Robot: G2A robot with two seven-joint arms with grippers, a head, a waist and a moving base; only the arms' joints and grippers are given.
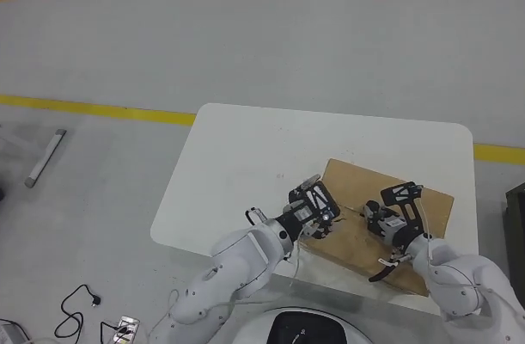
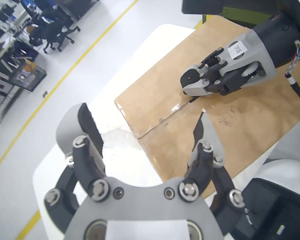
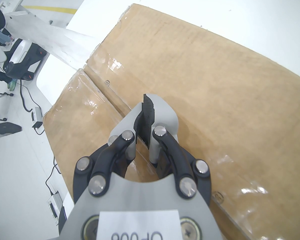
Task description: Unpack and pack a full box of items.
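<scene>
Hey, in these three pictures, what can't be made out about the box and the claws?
- Contents of the brown cardboard box: every view, the box is closed.
- Whether the right claw pinches the clear tape strip: right wrist view, its shut fingers hide the tip.
- Parts of the box's near edge: top view, the left arm and right arm cover them.

Contents of the box [image 1: 357, 181] hidden under closed flaps (its near edge beneath both arms, top view)
</scene>
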